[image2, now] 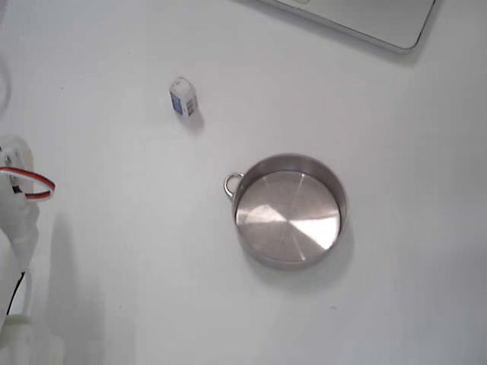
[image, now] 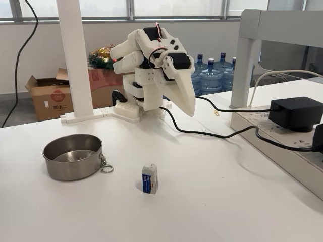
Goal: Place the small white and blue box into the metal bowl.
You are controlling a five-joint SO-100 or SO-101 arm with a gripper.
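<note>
The small white and blue box stands upright on the white table, to the right of the metal bowl in a fixed view. From above, the box lies up and to the left of the bowl, well apart from it. The bowl is empty, and its ring faces the box. My white arm is folded back at the table's far side, with the gripper pointing down, shut and holding nothing, far from the box. Part of the arm shows at the left edge from above.
A black power adapter sits on a long white power strip at the right, with black cables trailing across the table. A white post stands behind the bowl. A flat pale slab lies along the top edge.
</note>
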